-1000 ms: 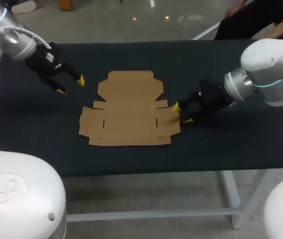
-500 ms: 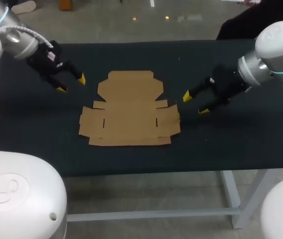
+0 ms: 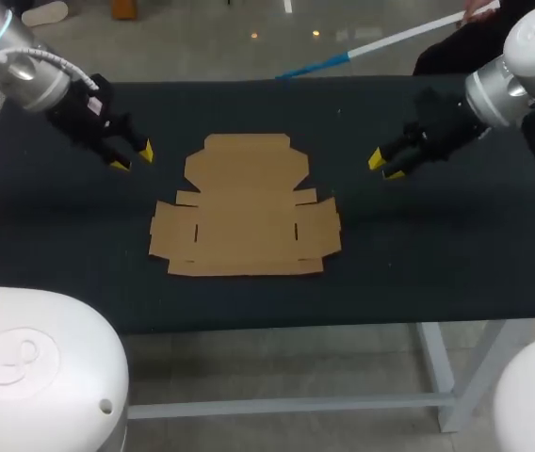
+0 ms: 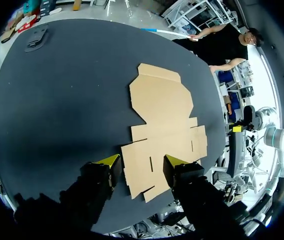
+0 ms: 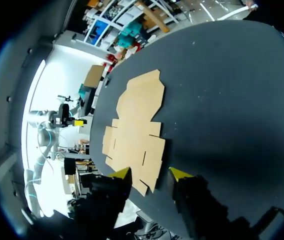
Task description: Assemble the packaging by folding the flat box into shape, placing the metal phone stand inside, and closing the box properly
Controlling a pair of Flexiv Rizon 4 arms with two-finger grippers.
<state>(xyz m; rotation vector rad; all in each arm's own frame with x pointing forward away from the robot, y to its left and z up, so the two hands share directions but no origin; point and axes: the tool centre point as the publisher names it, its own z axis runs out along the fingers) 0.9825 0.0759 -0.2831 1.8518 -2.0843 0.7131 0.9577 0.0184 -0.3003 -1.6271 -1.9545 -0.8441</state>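
Cardboard flat box point(image 3: 244, 207) lay unfolded on the dark counter point(image 3: 456, 245), near its middle, with its plain brown face up. No part of it had been raised; every panel and flap rested flat on the surface. Its long axis ran from the near edge of the counter to the far edge, crosswise to the line between the two tools. The narrower lid panel pointed to the far edge. The wider part, with side flaps and two short slots, lay toward the near edge.

Left tool point(image 3: 132, 158) hung above the counter beside the far left corner of the box, apart from it, with its yellow-tipped fingers spread and nothing between them. In the left wrist view, that tool point(image 4: 142, 162) looked across the box point(image 4: 162, 130) along its longer direction.

Right tool point(image 3: 386, 166) hung to the right of the box and well apart from it, fingers likewise spread and empty. The right wrist view showed this tool point(image 5: 151, 174) facing the box point(image 5: 134, 130) from the opposite side.

One second earlier the right tool had been at the edge of the right side flap. Half a second earlier it had drawn back, and it then stood further off toward the far right. The left tool had kept almost the same station, and the box had not shifted.
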